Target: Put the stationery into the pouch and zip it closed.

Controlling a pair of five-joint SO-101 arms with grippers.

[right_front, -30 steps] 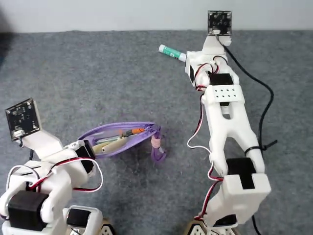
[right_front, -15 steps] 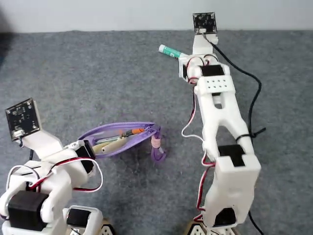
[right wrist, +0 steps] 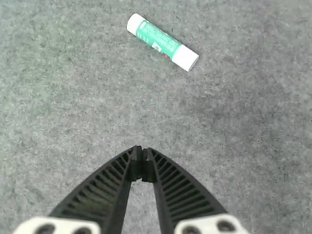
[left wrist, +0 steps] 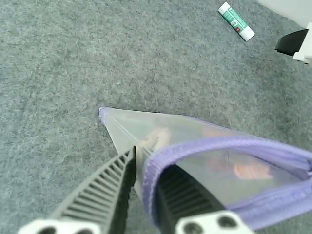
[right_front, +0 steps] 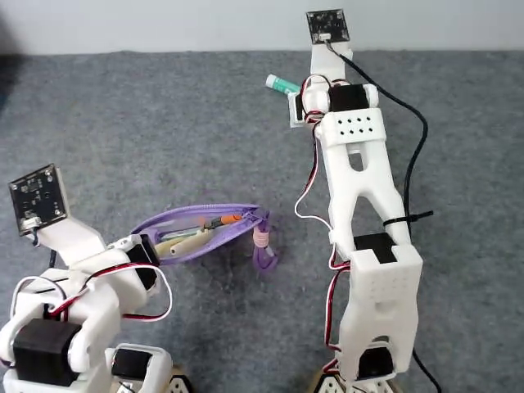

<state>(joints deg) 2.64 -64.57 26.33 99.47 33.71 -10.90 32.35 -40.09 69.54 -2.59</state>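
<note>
A purple see-through pouch (right_front: 205,229) lies unzipped on the grey carpet, with an orange pen and a pale item inside. My left gripper (left wrist: 142,163) is shut on the pouch (left wrist: 214,156) at its rim, at the end away from the zip pull. A green and white glue stick (right_front: 280,83) lies at the far side, partly covered by the right arm (right_front: 352,147). In the right wrist view my right gripper (right wrist: 141,165) is shut and holds nothing, hanging over bare carpet a short way from the glue stick (right wrist: 162,41).
A purple wrist loop (right_front: 264,252) trails from the pouch's zip end. Grey carpet (right_front: 147,123) runs to a pale wall at the back. The other arm's gripper (left wrist: 296,44) shows near the glue stick (left wrist: 236,21) in the left wrist view.
The right arm has swung left toward the glue stick and now covers part of it. The left arm and the pouch have not moved.
</note>
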